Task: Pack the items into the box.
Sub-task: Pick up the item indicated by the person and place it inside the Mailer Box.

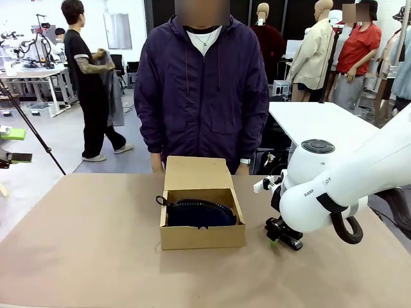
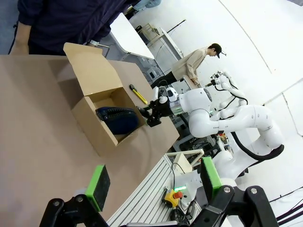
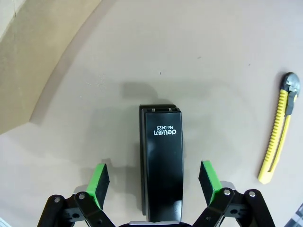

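Stapler [image 3: 161,156], black, lies flat on the table [image 1: 77,244] straight between the fingers of my right gripper [image 3: 154,178]. Its long body runs away from my wrist, with small white print near its far end. My right hand is released: the green pads [image 3: 98,182] stand wide, a strip of bare table shows on each side of the stapler, and neither pad touches it. In the front view the same hand [image 1: 282,232] sits low over the table, just beside the box [image 1: 202,236].

Out past one of my right fingers the yellow-and-black utility knife [image 3: 278,137] lies on the table, apart from the stapler and roughly parallel to it.

On the other side of that hand the box stands with its lid flap raised at the far edge, toward the person [image 1: 202,83] in a dark jacket. The navy ribbed pouch [image 1: 199,213] is inside it, its small loop poking out at one corner.

My left gripper [image 2: 154,182] is released too, fingers spread with nothing between them. It hangs high out by the table's left side, well apart from the box [image 2: 92,118]. Ahead of it I see the pouch [image 2: 118,118] in the box, the knife [image 2: 138,94] beyond, and my right hand [image 2: 149,113].
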### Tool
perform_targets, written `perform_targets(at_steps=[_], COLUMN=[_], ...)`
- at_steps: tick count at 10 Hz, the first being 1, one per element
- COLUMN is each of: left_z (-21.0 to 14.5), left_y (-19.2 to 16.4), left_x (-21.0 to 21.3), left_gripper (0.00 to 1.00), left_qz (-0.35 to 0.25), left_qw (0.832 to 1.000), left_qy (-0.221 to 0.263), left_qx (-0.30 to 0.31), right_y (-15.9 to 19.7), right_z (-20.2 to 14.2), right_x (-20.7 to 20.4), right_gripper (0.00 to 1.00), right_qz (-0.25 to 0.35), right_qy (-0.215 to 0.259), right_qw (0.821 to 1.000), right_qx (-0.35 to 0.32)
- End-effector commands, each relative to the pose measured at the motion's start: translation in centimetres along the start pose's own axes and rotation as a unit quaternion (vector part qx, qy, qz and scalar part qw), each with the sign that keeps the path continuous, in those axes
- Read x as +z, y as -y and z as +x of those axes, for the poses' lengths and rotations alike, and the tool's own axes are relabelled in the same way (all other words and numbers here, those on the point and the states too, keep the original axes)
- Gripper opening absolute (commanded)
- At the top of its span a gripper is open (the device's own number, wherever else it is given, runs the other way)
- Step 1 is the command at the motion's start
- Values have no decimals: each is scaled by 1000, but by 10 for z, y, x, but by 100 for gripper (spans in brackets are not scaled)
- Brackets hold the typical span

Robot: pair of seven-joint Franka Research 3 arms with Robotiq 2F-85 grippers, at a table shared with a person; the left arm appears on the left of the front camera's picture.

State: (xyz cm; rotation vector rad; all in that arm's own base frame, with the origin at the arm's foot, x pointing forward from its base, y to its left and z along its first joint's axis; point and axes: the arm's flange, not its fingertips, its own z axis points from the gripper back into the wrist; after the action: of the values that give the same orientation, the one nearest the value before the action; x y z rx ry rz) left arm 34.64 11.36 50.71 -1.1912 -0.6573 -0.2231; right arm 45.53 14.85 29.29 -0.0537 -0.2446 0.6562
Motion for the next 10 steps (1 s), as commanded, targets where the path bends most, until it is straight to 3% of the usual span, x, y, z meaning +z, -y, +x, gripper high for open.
perform_targets(at_steps=[1, 8, 9, 10], left_z=[0, 0, 0, 0], left_y=[2, 2, 2, 2], left_x=[5, 5, 5, 5], left_gripper=[100, 100, 100, 100], left_qz=[-1, -1, -1, -1], left_qw=[1000, 1000, 1000, 1000], left_qy=[-8, -8, -8, -8], left_qx=[2, 2, 2, 2], right_y=[-3, 3, 4, 5], right_z=[7, 7, 7, 7], right_x=[-6, -17, -17, -17], right_gripper=[100, 100, 58, 2], right_qz=[-23, -27, -30, -28], right_qy=[6, 4, 5, 1], right_qw=[1000, 999, 999, 999], right_qx=[-13, -21, -21, -22])
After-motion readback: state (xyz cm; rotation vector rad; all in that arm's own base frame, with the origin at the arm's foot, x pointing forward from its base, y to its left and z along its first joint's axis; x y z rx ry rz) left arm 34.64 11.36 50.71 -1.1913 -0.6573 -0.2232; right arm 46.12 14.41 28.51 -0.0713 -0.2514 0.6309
